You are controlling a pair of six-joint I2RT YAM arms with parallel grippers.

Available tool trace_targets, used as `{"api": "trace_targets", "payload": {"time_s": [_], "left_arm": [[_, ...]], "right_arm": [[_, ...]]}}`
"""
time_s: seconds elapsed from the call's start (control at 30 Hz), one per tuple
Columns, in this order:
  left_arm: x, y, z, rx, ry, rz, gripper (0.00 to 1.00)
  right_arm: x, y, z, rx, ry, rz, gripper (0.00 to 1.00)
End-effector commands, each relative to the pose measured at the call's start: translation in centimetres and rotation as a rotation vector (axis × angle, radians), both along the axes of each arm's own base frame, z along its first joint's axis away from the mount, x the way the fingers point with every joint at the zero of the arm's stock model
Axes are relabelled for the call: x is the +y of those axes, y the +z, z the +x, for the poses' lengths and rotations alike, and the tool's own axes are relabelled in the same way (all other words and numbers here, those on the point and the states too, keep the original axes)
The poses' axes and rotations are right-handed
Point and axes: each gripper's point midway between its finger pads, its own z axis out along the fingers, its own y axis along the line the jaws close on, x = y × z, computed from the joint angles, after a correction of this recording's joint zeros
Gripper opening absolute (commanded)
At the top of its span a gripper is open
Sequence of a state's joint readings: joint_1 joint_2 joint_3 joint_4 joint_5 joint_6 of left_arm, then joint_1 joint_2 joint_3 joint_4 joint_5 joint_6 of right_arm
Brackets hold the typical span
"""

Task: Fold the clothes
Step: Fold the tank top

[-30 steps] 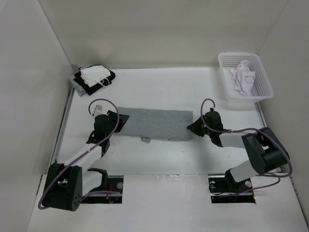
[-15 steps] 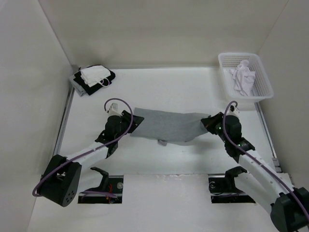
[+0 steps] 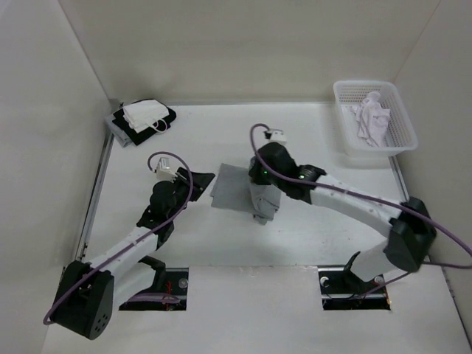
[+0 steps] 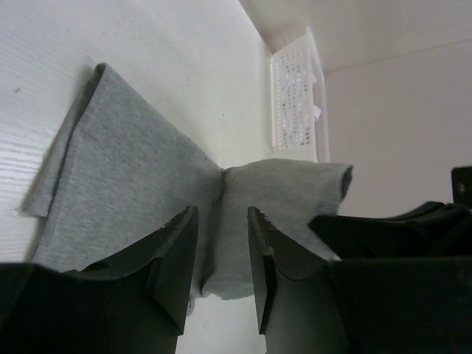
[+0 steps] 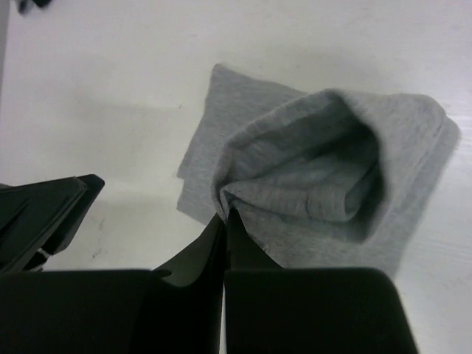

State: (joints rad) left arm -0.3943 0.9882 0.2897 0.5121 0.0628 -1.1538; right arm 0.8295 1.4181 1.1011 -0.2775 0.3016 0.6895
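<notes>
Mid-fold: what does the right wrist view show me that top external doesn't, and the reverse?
Right wrist only: the fingers of the right gripper pinched shut on a bunched edge of the grey T-shirt, the cloth looping open above them. Top external only: the white basket holding a white garment at far right, and the black-and-white stack in the far-left corner. Both: the T-shirt partly doubled over on the white table.

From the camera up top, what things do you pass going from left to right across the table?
black-and-white stack of clothes → left gripper → grey T-shirt → white basket
</notes>
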Motion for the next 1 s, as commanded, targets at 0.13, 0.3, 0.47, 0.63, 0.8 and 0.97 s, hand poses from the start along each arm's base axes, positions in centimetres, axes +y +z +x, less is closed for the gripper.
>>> {"api": "trace_targets", "payload": {"time_s": [0.13, 0.3, 0.47, 0.63, 0.8, 0.97], "left_arm": [[3.5, 0.9, -0.3, -0.037, 0.060, -0.060, 0.34], [6.7, 0.4, -0.2, -0.028, 0.145, -0.046, 0.37], [4.9, 0.4, 0.5, -0.027, 0.101, -0.004, 0.37], [-0.2, 1.0, 1.3, -0.062, -0.014, 0.090, 0.37], [-3.5, -1.6, 2.2, -0.012, -0.072, 0.173, 0.30], [-1.7, -7.4, 3.0, 0.110, -0.002, 0.239, 0.24]], "right_arm": [[10.4, -3.2, 2.4, 0.046, 0.108, -0.131, 0.17], [13.9, -2.3, 1.0, 0.051, 0.167, -0.032, 0.40], [10.0, 0.3, -0.5, -0.025, 0.142, 0.052, 0.43], [5.4, -3.8, 0.0, 0.044, 0.096, 0.068, 0.08], [6.4, -5.4, 1.7, 0.048, 0.162, 0.119, 0.01], [9.3, -5.6, 4.1, 0.046, 0.240, 0.174, 0.01]]}}
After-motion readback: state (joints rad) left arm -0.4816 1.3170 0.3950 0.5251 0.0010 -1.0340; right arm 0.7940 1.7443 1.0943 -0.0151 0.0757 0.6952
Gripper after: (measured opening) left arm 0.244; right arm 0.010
